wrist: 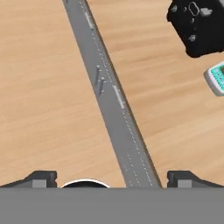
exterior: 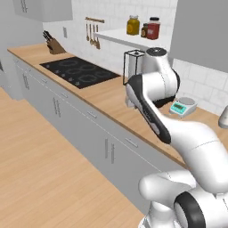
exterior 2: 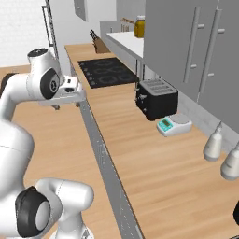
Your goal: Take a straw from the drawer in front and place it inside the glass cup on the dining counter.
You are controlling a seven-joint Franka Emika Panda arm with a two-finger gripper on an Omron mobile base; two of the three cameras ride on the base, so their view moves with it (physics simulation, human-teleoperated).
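Note:
My gripper [wrist: 113, 178] is open, its two dark fingertips [wrist: 41, 177] far apart with nothing between them. It points straight down over the front edge of the wooden wall counter [exterior 2: 154, 154], above the row of grey cabinet fronts. Below it, a shut drawer [wrist: 114, 109] shows its slim bar handle; the left base view shows the same drawer front [exterior: 127, 137] under the counter lip. In the right base view the hand [exterior 2: 70, 91] hangs just left of the counter edge. The straw, the glass cup and the dining counter are out of view.
A black toaster [exterior 2: 156, 98] and a small teal-faced kitchen scale [exterior 2: 172, 125] stand on the counter to the right of the hand. A black cooktop [exterior: 80, 71] and a knife block [exterior: 54, 44] lie further along. Wood floor [exterior: 40, 151] spreads before the cabinets.

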